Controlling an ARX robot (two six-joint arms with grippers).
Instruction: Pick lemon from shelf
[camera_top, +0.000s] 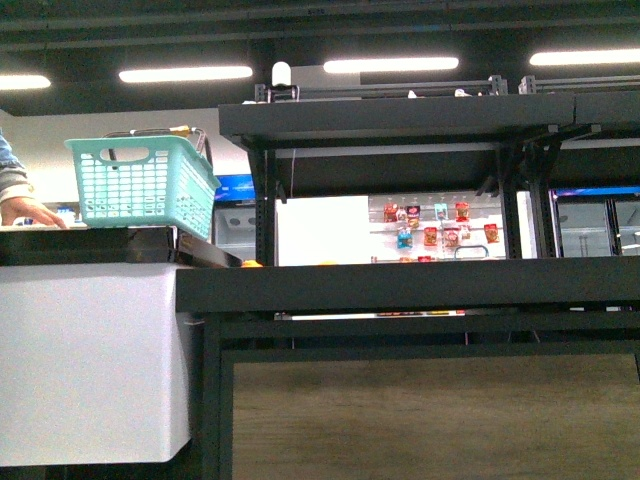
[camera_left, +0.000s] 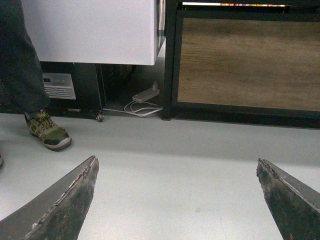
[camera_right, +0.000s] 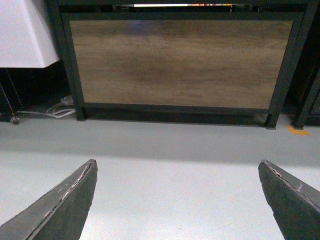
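Observation:
The shelf (camera_top: 400, 285) is a black metal rack with wide dark tray tiers and perforated posts, filling the front view ahead. A small yellow-orange bit (camera_top: 250, 264) peeks over the lower tray's front lip; I cannot tell whether it is the lemon. Neither arm shows in the front view. My left gripper (camera_left: 176, 160) is open, held low over grey floor, facing the shelf's wood-panelled base (camera_left: 247, 62). My right gripper (camera_right: 177, 162) is open too, with nothing between its fingers, facing the same panel (camera_right: 180, 62).
A teal basket (camera_top: 145, 190) stands on a white counter (camera_top: 90, 360) left of the shelf, with a person's hand (camera_top: 30, 210) beside it. The person's shoe (camera_left: 47, 134) and a power strip with cable (camera_left: 145, 95) are on the floor.

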